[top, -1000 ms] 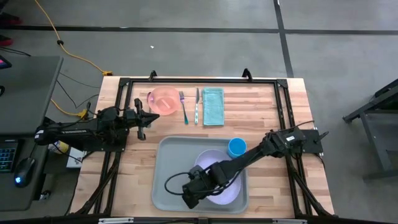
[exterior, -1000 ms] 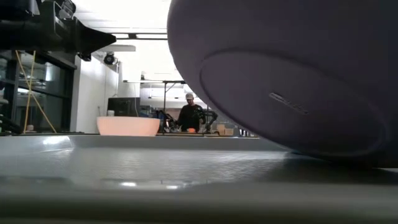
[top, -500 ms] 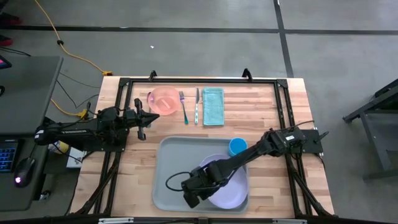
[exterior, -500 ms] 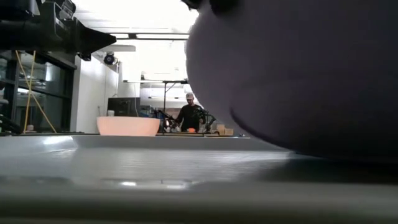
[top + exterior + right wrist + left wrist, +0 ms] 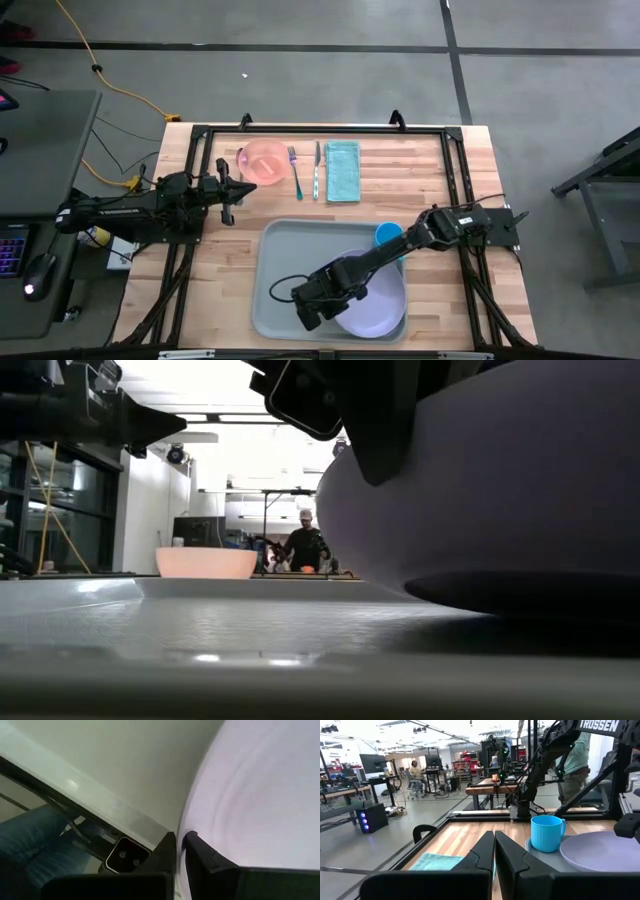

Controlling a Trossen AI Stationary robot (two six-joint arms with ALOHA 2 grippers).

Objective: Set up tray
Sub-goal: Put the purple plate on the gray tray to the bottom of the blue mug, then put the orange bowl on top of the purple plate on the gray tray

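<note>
Right gripper (image 5: 312,305) clamps the rim of the lavender plate (image 5: 378,300) inside the tray (image 5: 275,290), its arm hiding part; left gripper (image 5: 232,190) closed, empty

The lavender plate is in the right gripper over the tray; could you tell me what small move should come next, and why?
Probably open the right gripper and back away: the lavender plate already looks flat inside the tray, beside the blue cup, with its rim pinched between the fingers.

Table: my wooden bench (image 5: 220,270).
On it, 12 o'clock: pink bowl (image 5: 265,160), fork (image 5: 295,170), knife (image 5: 317,168), napkin (image 5: 343,170).
6 o'clock: tray (image 5: 285,275).
</note>
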